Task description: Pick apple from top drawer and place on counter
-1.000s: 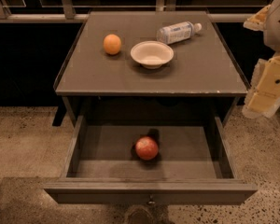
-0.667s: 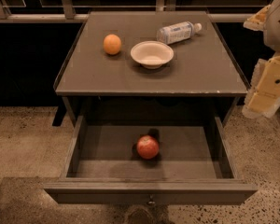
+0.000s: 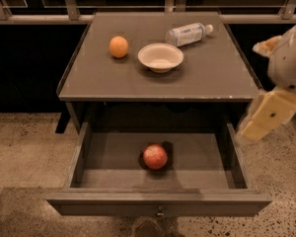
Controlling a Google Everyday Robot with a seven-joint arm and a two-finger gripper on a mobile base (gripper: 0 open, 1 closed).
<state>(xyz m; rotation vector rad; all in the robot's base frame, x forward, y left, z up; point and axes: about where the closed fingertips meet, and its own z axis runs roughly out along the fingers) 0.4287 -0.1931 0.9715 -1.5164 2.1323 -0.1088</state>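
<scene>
Tool [image 3: 263, 118] hangs outside right edge of top drawer [image 3: 113, 202].

On the counter [image 3: 113, 85]: orange [image 3: 118, 47] at left rear, bowl [image 3: 160, 57] near the middle, bottle [image 3: 188, 34] lying on its side at right rear. Below the counter's front edge, standing open: top drawer [image 3: 158, 201], apple [image 3: 155, 156] inside, mid-floor. Just beside the counter's right front corner: gripper [image 3: 269, 115].

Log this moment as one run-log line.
apple: in open top drawer, ungrasped | gripper: right of counter, apart from apple | placement: not done
</scene>
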